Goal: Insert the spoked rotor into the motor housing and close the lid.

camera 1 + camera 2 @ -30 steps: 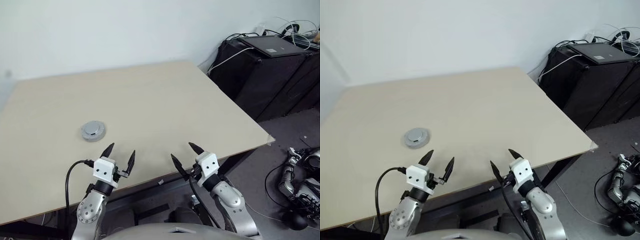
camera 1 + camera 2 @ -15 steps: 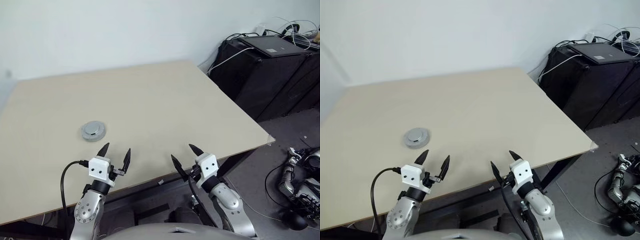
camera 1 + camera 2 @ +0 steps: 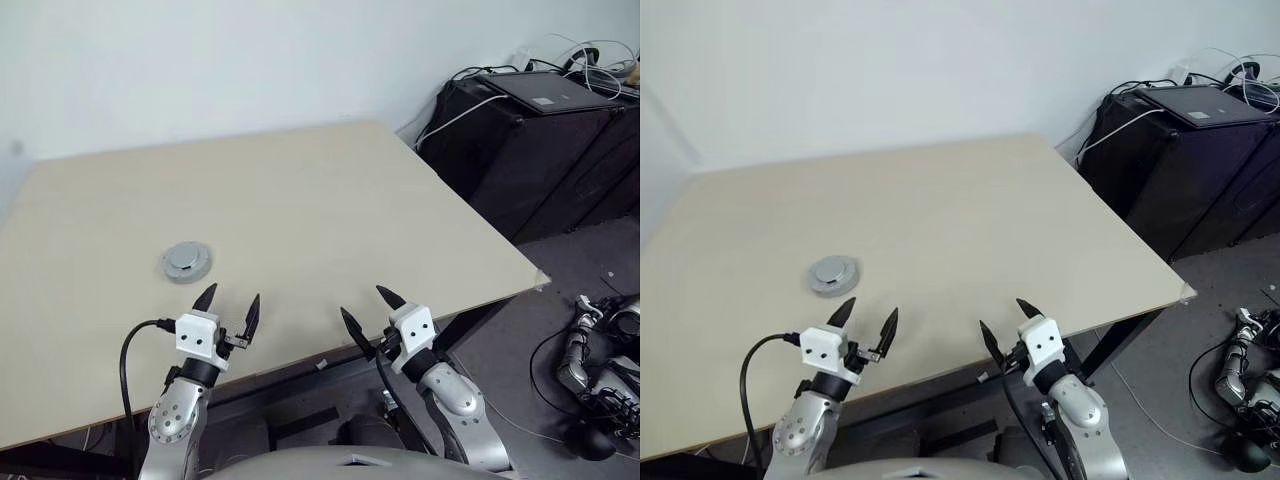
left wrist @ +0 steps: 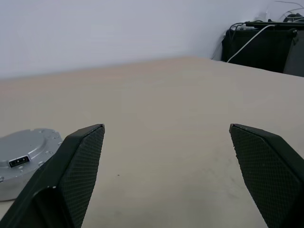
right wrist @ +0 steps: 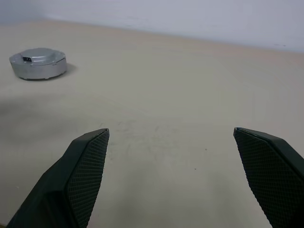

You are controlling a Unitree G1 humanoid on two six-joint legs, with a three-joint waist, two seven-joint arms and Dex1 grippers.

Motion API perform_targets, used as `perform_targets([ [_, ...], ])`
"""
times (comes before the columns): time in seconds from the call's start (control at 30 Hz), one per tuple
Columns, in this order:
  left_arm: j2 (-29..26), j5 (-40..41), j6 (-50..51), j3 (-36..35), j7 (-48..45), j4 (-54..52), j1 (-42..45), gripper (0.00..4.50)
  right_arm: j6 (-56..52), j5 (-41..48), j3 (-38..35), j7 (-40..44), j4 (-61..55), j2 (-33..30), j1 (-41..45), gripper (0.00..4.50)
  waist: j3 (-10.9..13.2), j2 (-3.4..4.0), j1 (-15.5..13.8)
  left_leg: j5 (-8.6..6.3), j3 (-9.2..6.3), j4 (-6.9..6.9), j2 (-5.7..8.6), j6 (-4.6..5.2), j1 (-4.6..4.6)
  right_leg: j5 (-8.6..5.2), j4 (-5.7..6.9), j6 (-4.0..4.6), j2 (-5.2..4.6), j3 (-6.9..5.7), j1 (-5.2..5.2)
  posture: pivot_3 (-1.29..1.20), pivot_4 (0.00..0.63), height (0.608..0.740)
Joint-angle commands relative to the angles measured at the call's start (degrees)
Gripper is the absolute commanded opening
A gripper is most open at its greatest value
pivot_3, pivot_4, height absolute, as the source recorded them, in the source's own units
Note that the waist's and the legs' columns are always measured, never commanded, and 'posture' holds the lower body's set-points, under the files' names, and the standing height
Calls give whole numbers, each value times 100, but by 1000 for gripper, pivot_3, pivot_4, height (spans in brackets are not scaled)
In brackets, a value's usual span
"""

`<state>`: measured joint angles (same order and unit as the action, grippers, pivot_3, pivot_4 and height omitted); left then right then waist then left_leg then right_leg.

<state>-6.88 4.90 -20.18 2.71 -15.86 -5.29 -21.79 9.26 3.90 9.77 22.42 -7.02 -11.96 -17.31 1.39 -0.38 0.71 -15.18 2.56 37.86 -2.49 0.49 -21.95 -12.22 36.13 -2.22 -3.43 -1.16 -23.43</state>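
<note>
Lid point(image 3: 186, 262), seemingly closed, sits alone on table point(image 3: 320, 200); both hands wide, empty.

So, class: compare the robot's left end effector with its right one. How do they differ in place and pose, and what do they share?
1. The left end effector sits just short of the grey round assembly; the right end effector is well off to that assembly's right.
2. The left points roughly straight ahead over the table; the right angles inward toward the left.

Shared: both are open, hold nothing, and hover at the table's near edge.
</note>
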Motion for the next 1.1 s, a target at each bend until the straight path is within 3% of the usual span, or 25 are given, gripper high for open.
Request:
perform_targets([
  [0.03, -6, 20, -37, -57, 48, -73, 86, 4451, -18, 52, -23, -2, -198, 9, 84, 4500, 0, 0, 0, 1, 0, 0, 0, 1, 0, 0, 0, 0, 0, 0, 0, 0, 0, 740],
  [1.1, -4, 27, -10, -28, -20, -24, 138, 4451, -135, 46, -2, 33, -293, -7, 80, 4500, -3, -1, 0, 13, 2, 0, -1, 22, 0, 0, 0, 0, 1, 1, 0, 0, 0, 740],
])
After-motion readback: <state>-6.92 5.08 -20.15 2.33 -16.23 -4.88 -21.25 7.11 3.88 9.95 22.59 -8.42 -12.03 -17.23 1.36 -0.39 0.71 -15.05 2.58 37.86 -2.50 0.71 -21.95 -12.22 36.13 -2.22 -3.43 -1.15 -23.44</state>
